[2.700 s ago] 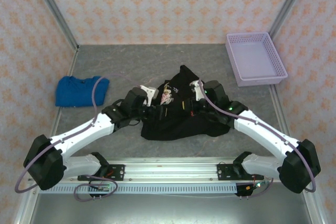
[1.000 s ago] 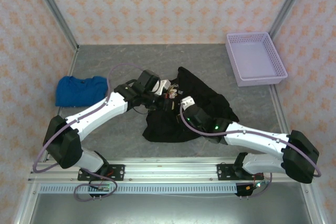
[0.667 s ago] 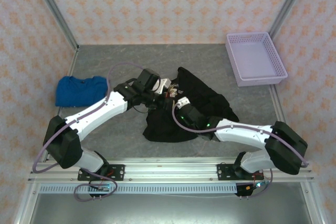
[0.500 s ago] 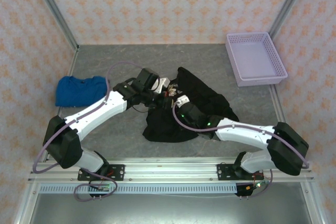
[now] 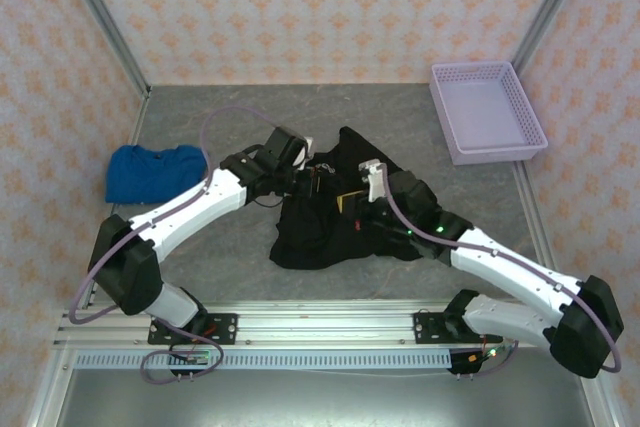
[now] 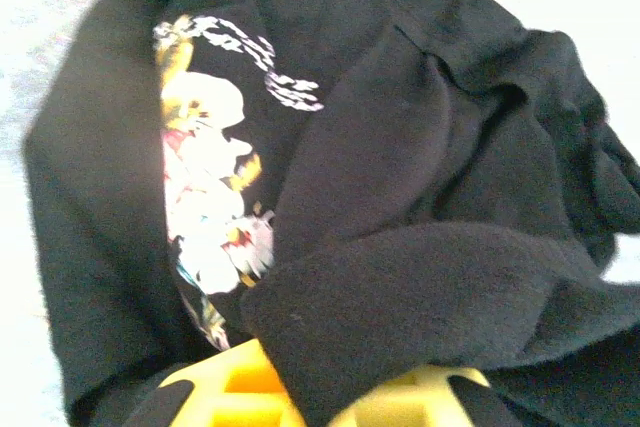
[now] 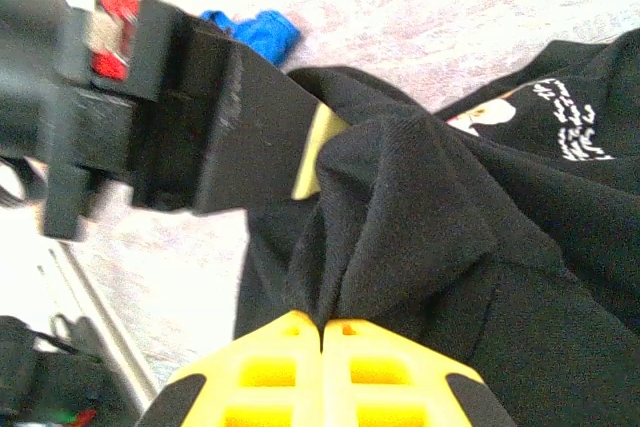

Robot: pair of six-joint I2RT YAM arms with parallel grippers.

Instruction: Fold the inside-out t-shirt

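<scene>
Top external view: the inside-out t-shirt (image 5: pixel 325 232) lies crumpled in a black heap at the middle of the grey table (image 5: pixel 240 117), slightly right of centre. Both arms reach in over it and hide much of its far part. The left gripper (image 5: pixel 312 180) sits at the heap's far-left edge, and the right gripper (image 5: pixel 350 202) sits just beside it, over the middle of the cloth. A folded blue garment (image 5: pixel 155 172) lies well apart at the left side of the table. A lavender basket (image 5: pixel 487 112) stands at the far right corner.

Left wrist view: bunched black cloth takes up most of the frame, with a white, yellow and red print (image 6: pixel 215 187) showing in a gap between folds. A thick fold drapes across the yellow fingers at the bottom edge and covers the gap between them, but this gripper is nearly closed.

Right wrist view: the two yellow fingers are pressed together, pinching a ridge of the shirt that rises from their tips. Just beyond, the left gripper's black body blocks the upper left, one pale finger against the cloth. The blue garment shows behind it.
</scene>
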